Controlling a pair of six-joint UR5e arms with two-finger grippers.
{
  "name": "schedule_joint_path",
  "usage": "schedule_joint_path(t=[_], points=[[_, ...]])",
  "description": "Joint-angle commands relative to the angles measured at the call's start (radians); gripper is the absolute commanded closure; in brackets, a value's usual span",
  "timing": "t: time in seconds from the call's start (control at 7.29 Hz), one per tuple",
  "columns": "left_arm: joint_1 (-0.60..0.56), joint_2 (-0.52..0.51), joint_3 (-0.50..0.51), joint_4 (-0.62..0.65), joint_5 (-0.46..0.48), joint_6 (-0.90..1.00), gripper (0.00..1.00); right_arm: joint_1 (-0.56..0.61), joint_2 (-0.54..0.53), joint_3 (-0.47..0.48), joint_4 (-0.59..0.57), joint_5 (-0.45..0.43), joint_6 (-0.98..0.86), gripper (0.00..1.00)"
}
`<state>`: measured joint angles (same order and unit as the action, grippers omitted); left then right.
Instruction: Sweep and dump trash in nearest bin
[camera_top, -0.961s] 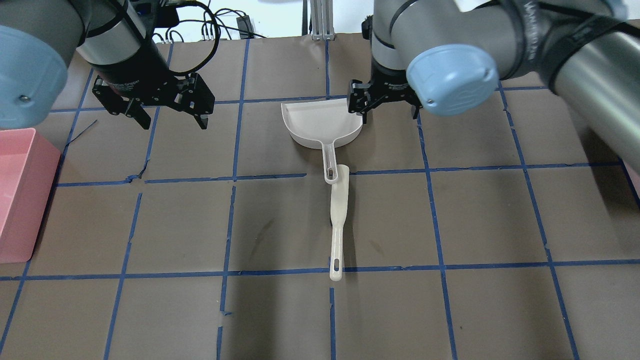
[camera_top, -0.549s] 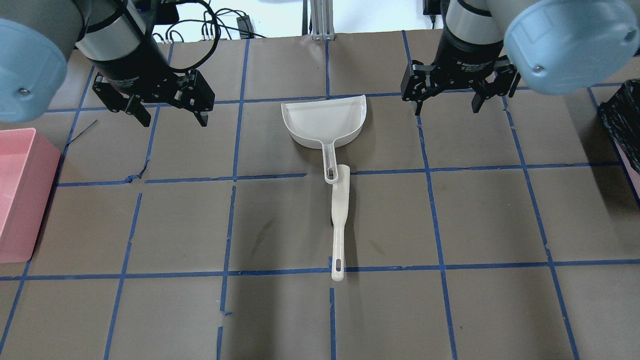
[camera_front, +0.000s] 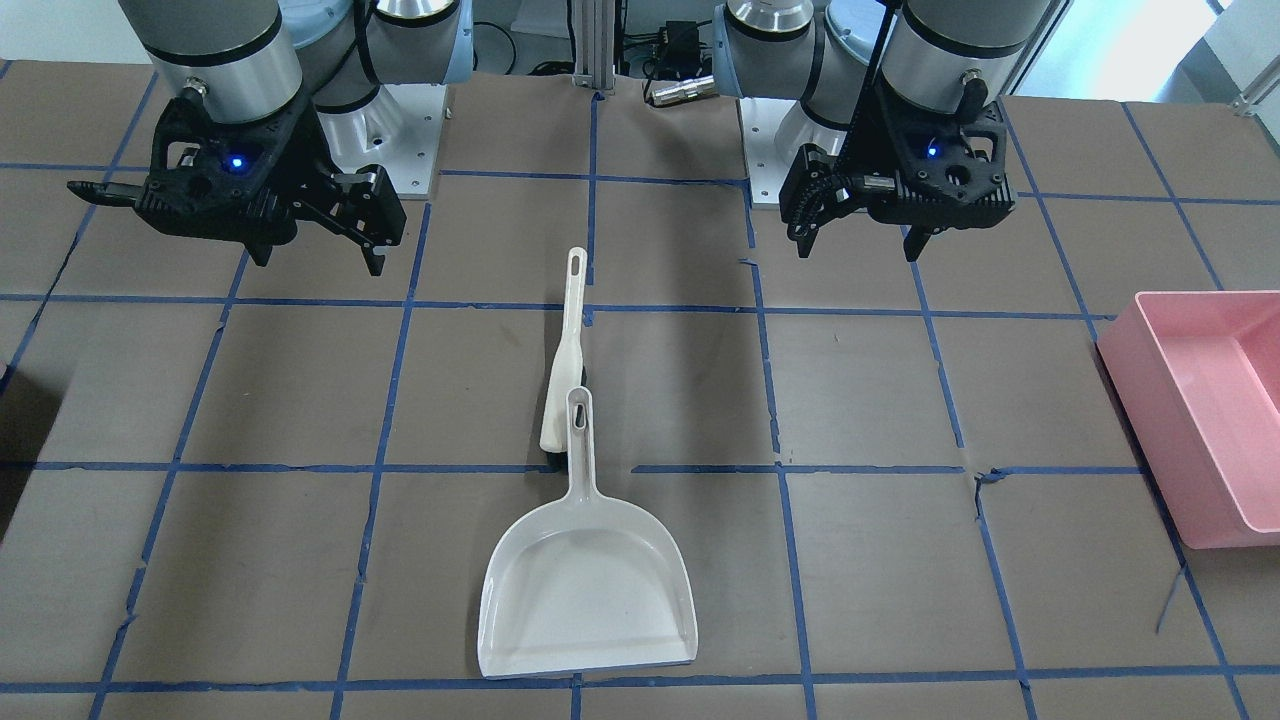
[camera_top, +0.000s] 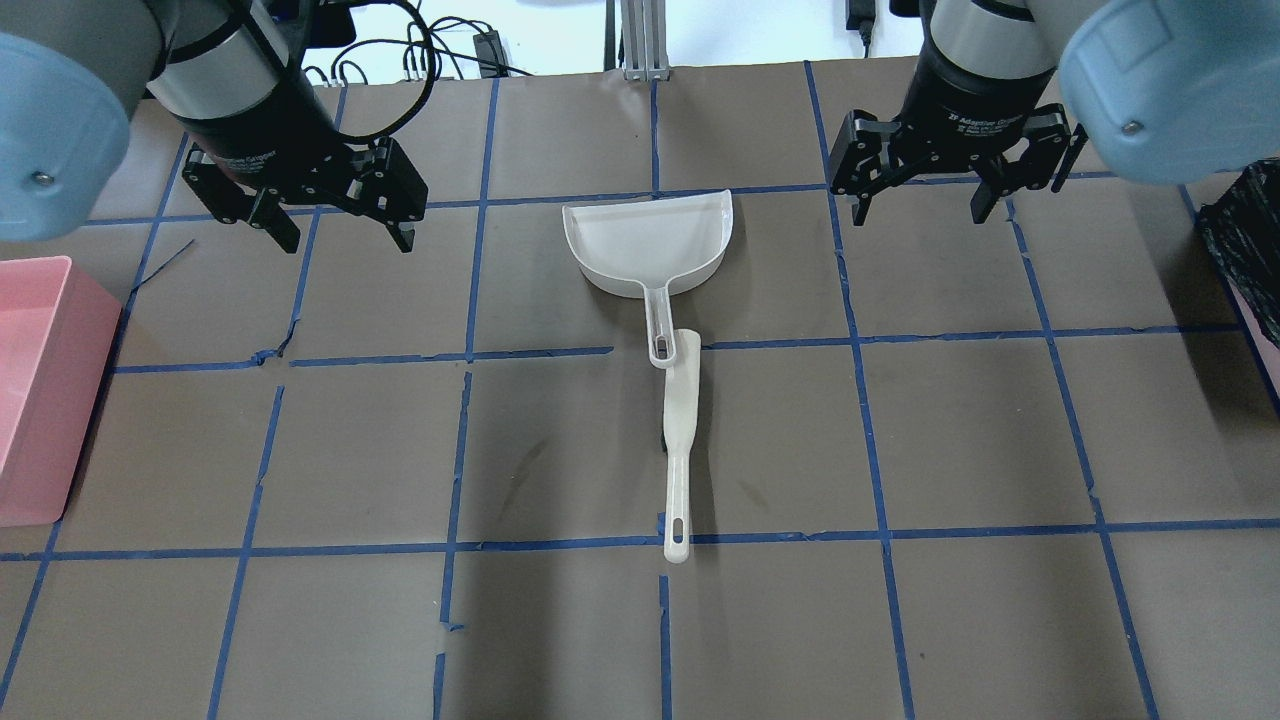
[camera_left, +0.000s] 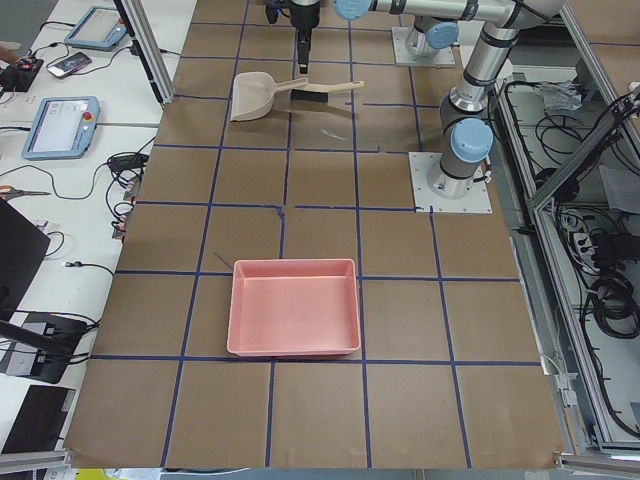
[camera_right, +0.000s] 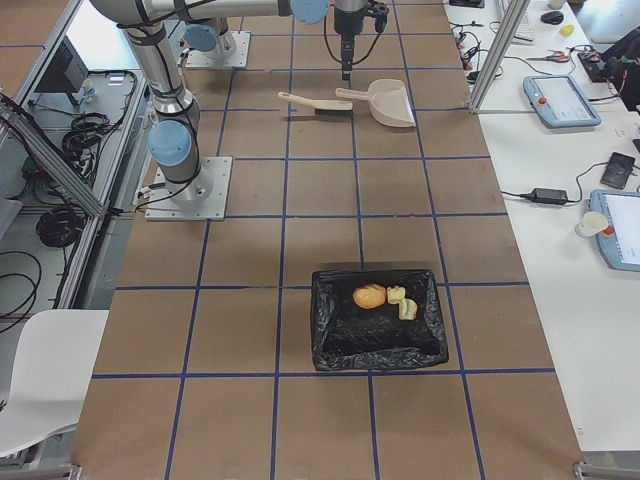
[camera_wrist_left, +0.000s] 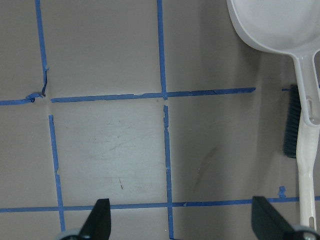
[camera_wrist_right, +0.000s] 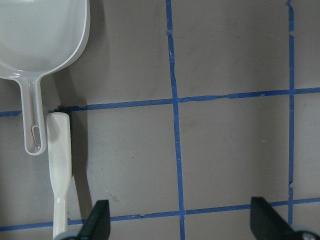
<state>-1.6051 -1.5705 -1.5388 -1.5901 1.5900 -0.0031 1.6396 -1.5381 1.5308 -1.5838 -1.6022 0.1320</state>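
The trash, a tan bun (camera_right: 369, 296) and two golden chunks (camera_right: 402, 303), lies inside the black-lined bin (camera_right: 340, 350), seen in the exterior right view. Only a sliver of the bin (camera_top: 1245, 240) shows at the overhead view's right edge. A white dustpan (camera_top: 645, 245) (camera_front: 585, 590) lies empty mid-table, with a white brush (camera_top: 680, 440) (camera_front: 562, 380) beside its handle. My left gripper (camera_top: 345, 240) (camera_front: 858, 250) hovers open and empty left of the pan. My right gripper (camera_top: 918, 215) (camera_front: 320, 262) hovers open and empty right of it.
A pink tub (camera_top: 60, 420) (camera_front: 1160, 430) (camera_left: 293, 352) sits on the table on my left. Blue tape lines grid the brown table. Cables and a metal post stand beyond the far edge.
My right gripper has moved from over the dustpan's right corner to the right, and the bin's edge has come into view. The left gripper, pan and brush have stayed put.
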Motion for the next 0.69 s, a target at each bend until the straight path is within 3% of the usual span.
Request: schedule_joint_path(t=[0.0, 0.55], points=[[-0.001, 0.001, -0.009, 0.001, 0.002, 0.000, 0.00, 0.000, -0.001, 0.000, 0.005, 0.024, -0.003, 0.00], [-0.003, 0.000, -0.029, 0.005, -0.010, 0.000, 0.00, 0.000, 0.001, 0.002, 0.007, 0.022, 0.000, 0.00]])
